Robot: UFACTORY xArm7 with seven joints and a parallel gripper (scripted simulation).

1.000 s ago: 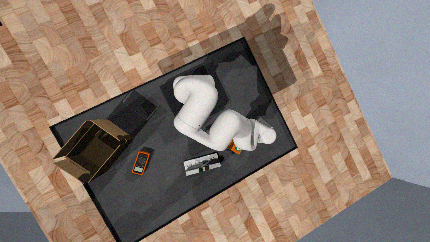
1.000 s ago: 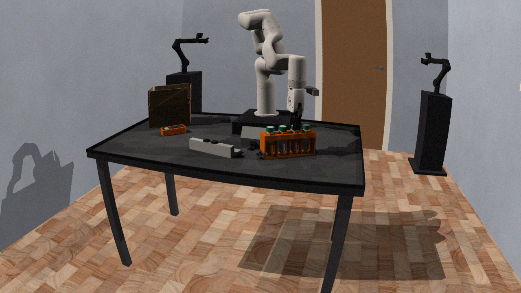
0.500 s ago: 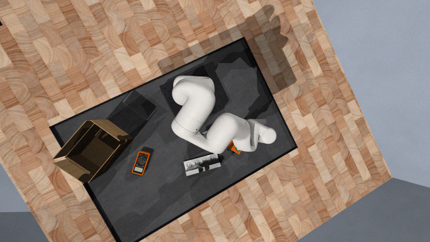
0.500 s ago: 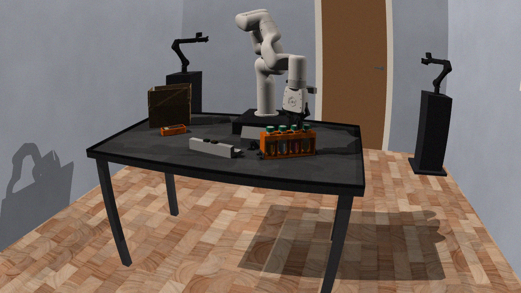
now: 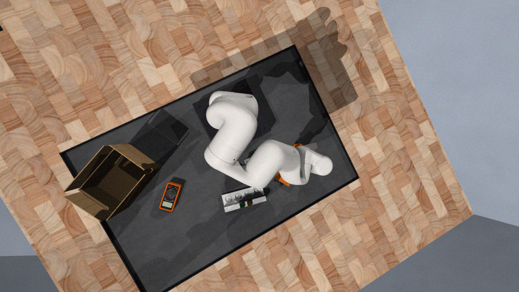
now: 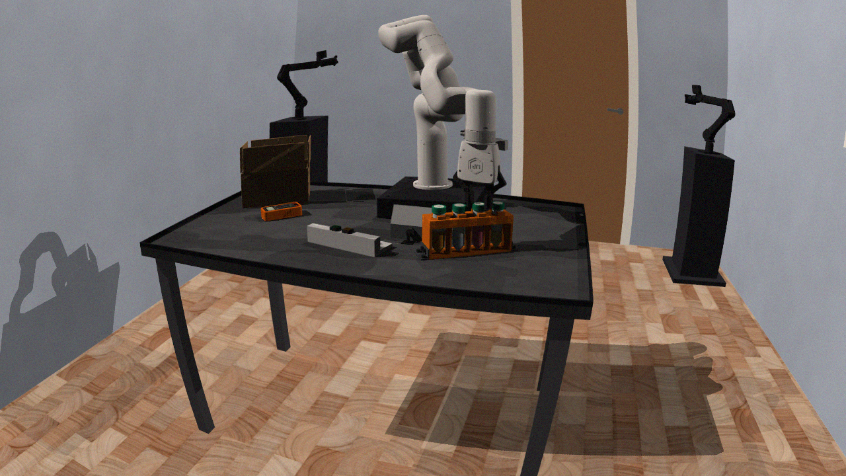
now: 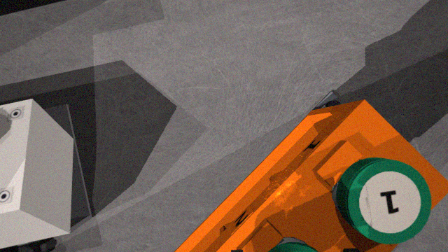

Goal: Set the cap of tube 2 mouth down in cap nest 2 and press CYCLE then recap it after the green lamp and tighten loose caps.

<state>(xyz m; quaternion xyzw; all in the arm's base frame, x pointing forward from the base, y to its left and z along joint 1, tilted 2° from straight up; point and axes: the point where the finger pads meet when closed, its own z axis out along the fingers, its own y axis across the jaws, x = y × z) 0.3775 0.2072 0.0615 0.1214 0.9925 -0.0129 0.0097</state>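
Hangs with gripper (image 6: pixel 476 197) half-open on nothing, straight over cap 2 (image 6: pixel 478 207), seated on its upright tube in the rack (image 6: pixel 467 221) just beside cap 1 (image 7: pixel 385 201); likely needs only a plumb drop to re-grip.

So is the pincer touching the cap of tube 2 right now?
Cannot tell. In the exterior view the pincer sits right over the cap of tube 2 and their outlines overlap, hiding any gap. The wrist view shows only the fingertips, at its bottom edge.

Orange rack (image 7: pixel 367 126), green-rimmed white cap (image 7: pixel 386 201)
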